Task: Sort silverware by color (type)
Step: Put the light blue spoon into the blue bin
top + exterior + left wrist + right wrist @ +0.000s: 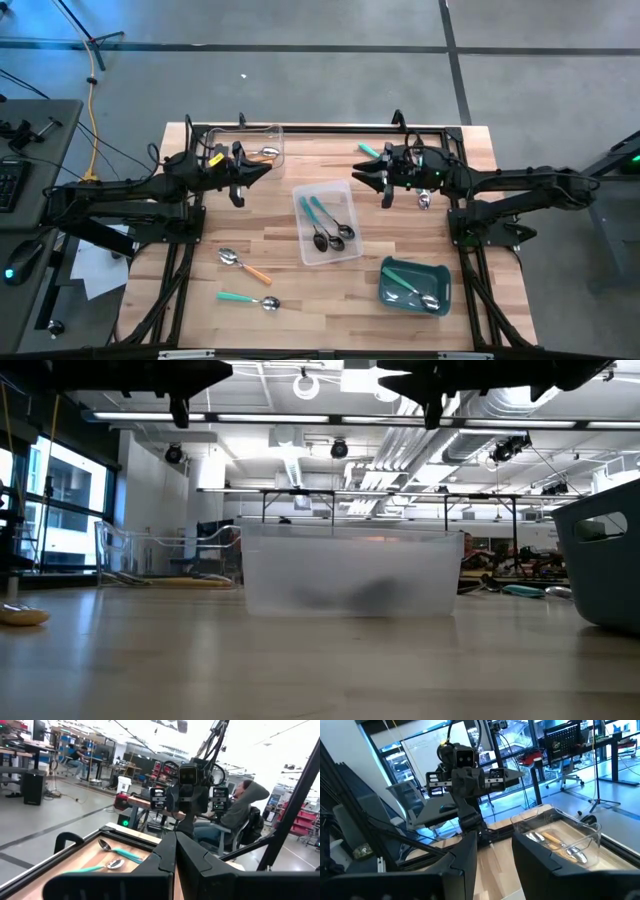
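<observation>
Both of my grippers hang above the table's middle, facing each other and holding nothing. My left gripper [264,172] is shut; my right gripper [357,178] is open, with nothing between its fingers [492,862]. Between and in front of them a clear tray [345,250] holds three teal-blue spoons [328,225]. A second clear tray [275,132] at the far left holds orange spoons [559,842]. The teal bin [440,272] at the near right holds a green spoon [410,290]. An orange spoon [243,264] and a green spoon [248,299] lie loose at the near left. Teal spoons [117,852] lie at the far right.
A spoon bowl [425,201] shows under the right arm. Black frame bars run along the table's far edge [330,127] and down both sides. A person in a grey hood [242,805] sits beyond the table. Bare wood lies between the middle tray and the near edge.
</observation>
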Tool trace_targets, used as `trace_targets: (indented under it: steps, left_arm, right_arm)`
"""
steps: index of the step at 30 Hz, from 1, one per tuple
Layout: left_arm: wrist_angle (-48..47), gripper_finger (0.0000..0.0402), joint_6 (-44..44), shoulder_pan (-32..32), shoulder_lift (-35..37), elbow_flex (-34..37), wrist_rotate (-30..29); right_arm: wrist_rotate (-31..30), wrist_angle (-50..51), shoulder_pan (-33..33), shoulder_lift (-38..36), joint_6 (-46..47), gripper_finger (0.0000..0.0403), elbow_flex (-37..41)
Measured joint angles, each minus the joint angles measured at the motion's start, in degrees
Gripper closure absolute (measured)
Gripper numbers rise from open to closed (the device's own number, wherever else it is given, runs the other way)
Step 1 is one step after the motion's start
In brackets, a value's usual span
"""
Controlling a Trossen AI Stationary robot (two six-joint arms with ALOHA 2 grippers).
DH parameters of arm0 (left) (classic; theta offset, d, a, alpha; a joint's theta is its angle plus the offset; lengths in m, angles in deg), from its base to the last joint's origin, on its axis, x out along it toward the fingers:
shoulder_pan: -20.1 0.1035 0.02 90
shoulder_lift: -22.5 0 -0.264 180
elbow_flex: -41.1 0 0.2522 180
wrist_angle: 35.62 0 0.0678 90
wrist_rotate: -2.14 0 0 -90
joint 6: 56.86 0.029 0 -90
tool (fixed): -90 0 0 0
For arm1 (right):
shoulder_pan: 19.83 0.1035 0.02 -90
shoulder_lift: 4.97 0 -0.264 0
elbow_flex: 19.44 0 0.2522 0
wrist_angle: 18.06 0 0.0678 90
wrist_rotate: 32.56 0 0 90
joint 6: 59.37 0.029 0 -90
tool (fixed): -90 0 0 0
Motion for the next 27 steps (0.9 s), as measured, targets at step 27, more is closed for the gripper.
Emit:
trace_targets:
  steps: [27]
  left_arm:
    - [-0.14,0.0401,0.09,0.00,0.00,0.00,2.89]
  right_arm:
    - [1.40,-0.43,0.00,0.02,-2.08,0.0309,-0.04]
